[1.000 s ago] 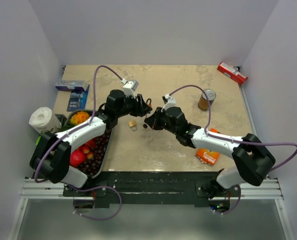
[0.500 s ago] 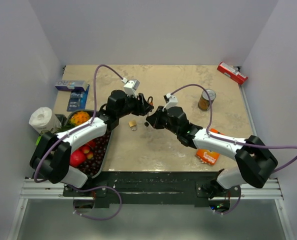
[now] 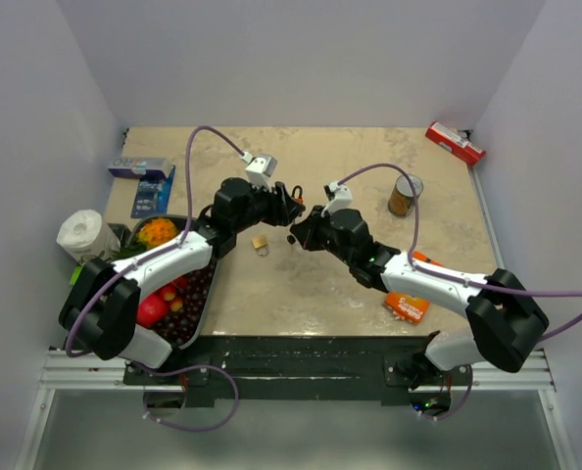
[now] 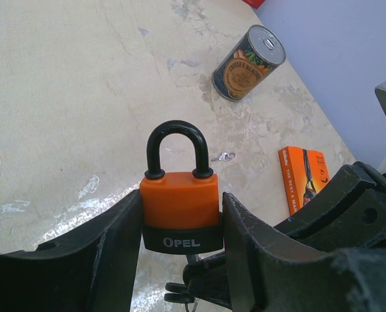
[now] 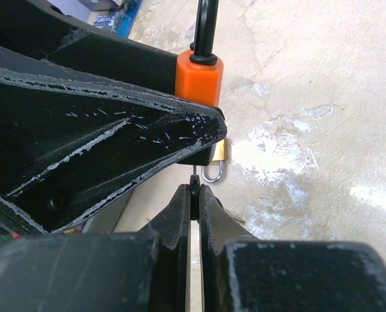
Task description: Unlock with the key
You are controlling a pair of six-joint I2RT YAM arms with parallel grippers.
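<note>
Right hand is clenched on the key, whose long axis runs across the fingers, blade pointing at the base of the orange padlock. The left hand grips the padlock above the desk.

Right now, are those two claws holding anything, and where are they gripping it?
Left gripper clamps the padlock by the sides of its body, shackle free. Right gripper pinches the key, apparently by its head, just under the padlock.
</note>
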